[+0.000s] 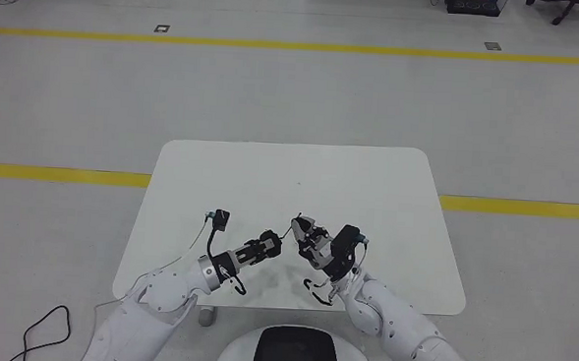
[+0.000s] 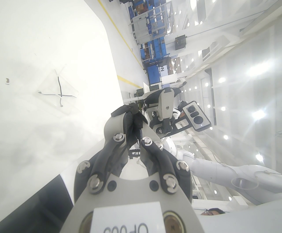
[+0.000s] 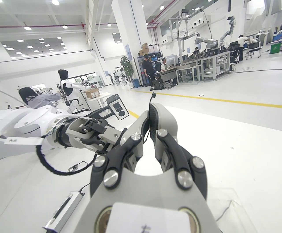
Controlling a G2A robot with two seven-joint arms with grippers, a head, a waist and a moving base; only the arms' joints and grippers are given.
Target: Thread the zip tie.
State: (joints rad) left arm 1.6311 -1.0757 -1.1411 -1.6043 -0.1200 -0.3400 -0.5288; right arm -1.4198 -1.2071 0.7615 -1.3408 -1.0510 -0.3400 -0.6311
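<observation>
Right gripper point(image 3: 150, 112) above the desk point(image 1: 368, 180) close to its near edge, jaws closed on the black zip tie point(image 3: 153, 95), tie head protruding past the pads, left gripper point(image 2: 131, 114) just beside, jaws pressed together, apparently on the tie's other end.

The zip tie point(image 3: 153, 95) is a thin black strap with a small square head at one end. It lies roughly level, clamped between the closed fingers of the right gripper point(image 3: 150, 119). The head projects just past that gripper's fingertips. The remaining strap runs behind its pads.
</observation>
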